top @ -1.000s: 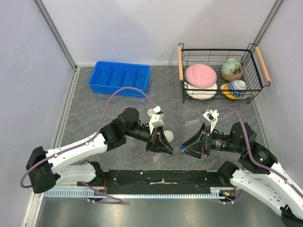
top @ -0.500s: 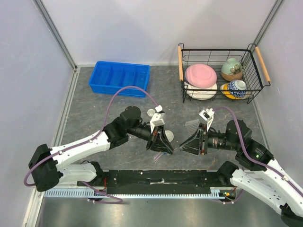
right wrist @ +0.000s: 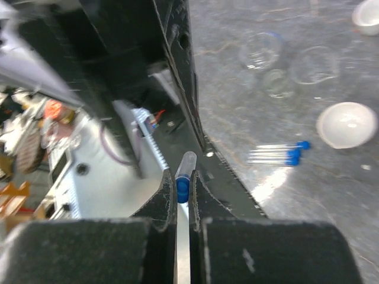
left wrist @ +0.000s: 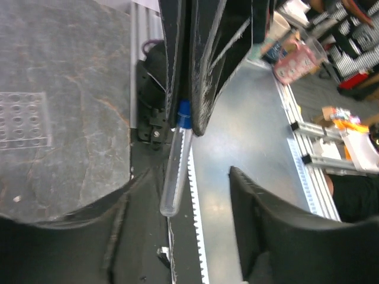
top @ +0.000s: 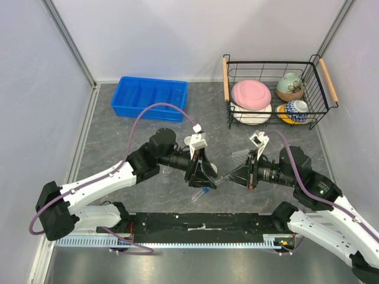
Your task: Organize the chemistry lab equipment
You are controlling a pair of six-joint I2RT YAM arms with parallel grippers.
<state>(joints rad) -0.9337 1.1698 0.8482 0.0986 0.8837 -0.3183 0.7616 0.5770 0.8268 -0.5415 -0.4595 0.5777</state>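
A clear tube (right wrist: 187,161) with a blue cap hangs in the air between the two arms. My right gripper (right wrist: 184,178) is shut on its cap. My left gripper (left wrist: 190,177) stands open around the tube's (left wrist: 176,163) round end without pinching it. In the top view the left gripper (top: 208,179) and right gripper (top: 228,176) meet tip to tip above the table. Three more blue-capped tubes (right wrist: 284,155) lie on the table, near a white dish (right wrist: 346,124) and clear beakers (right wrist: 260,50). The clear rack (left wrist: 21,118) lies flat.
A blue divided bin (top: 151,97) stands at the back left. At the back right a wire basket (top: 317,62) holds a pink plate (top: 251,93) and patterned bowls (top: 290,86). The black base rail (top: 201,223) runs along the near edge.
My right gripper has closed on the tube's blue cap. The left gripper, which held the tube before, has opened. Both arms have shifted slightly toward the back.
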